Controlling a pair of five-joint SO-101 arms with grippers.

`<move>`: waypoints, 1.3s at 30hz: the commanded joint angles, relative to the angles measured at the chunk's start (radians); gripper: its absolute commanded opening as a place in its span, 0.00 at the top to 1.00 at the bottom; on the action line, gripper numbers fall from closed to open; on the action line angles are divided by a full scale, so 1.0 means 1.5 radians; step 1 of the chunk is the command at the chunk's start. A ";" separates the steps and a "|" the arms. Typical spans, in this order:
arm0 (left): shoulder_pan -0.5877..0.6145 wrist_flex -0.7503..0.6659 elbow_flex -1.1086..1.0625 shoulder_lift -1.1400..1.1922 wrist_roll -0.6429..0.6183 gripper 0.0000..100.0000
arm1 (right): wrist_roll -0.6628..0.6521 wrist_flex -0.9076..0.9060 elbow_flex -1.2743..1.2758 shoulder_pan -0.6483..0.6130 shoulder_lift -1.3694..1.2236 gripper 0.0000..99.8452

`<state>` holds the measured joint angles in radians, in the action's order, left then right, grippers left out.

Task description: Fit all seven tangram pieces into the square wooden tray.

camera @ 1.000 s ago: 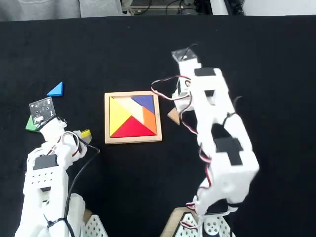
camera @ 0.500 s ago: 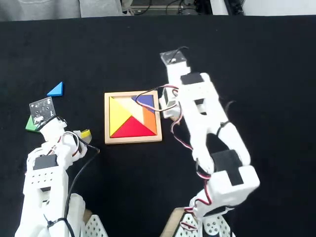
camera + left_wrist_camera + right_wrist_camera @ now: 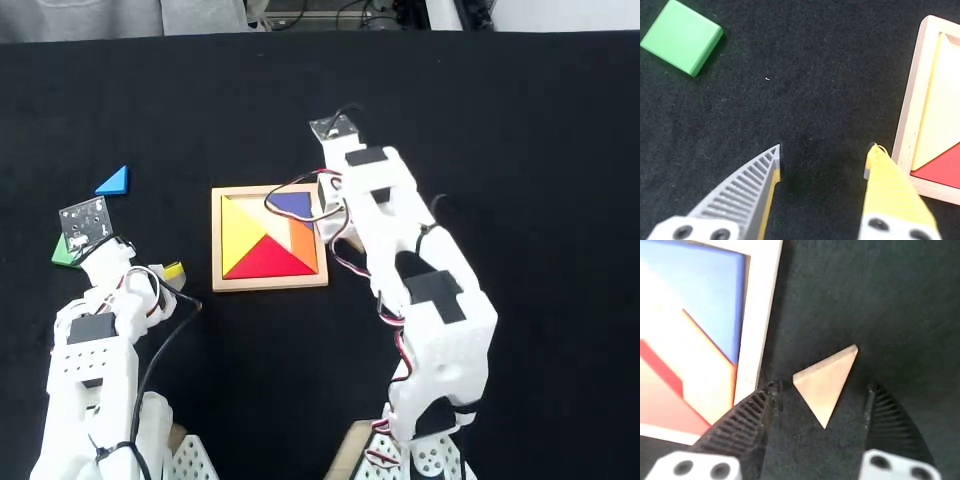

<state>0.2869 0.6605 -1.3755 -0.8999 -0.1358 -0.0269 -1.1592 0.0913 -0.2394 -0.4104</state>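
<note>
The square wooden tray [image 3: 215, 238] holds yellow, red, blue, orange and pale pieces. A tan triangle [image 3: 827, 382] lies flat on the black cloth just outside the tray's right rim [image 3: 762, 315]. My right gripper [image 3: 822, 386] is open and low over it, one finger on each side, not touching it. The right arm [image 3: 372, 200] stretches over that spot. My left gripper [image 3: 822, 150] is open and holds nothing, left of the tray [image 3: 910, 125], near a green square [image 3: 682, 36]. A blue triangle [image 3: 113, 182] lies farther back left, with the green piece [image 3: 64, 253] beside the left arm.
Black cloth covers the whole table. A wide bare stretch lies right of the right arm and in front of the tray. The left arm's base [image 3: 90, 380] stands at the front left, the right arm's base [image 3: 430, 440] at the front middle.
The right arm has swung left toward the tray's right edge and now covers the tan triangle in the high view. The left arm has not moved.
</note>
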 commanded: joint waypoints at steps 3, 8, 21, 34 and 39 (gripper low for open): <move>-0.008 -0.011 0.004 -0.011 -0.003 0.73 | 0.006 0.021 -0.040 -0.009 0.004 0.79; -0.008 -0.011 0.004 -0.011 -0.003 0.73 | 0.006 0.023 -0.038 -0.008 0.004 0.81; -0.008 -0.011 0.004 -0.011 -0.003 0.73 | 0.006 0.020 -0.017 -0.009 0.003 0.80; -0.006 -0.011 0.004 -0.011 -0.003 0.73 | 0.005 0.024 -0.017 -0.007 -0.020 0.80; -0.005 -0.011 0.004 -0.011 -0.003 0.73 | 0.005 0.007 -0.039 -0.006 -0.035 0.80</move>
<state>0.2869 0.6605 -1.3755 -0.8999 -0.1358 -0.0269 -1.1362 0.0821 -0.2394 -0.4565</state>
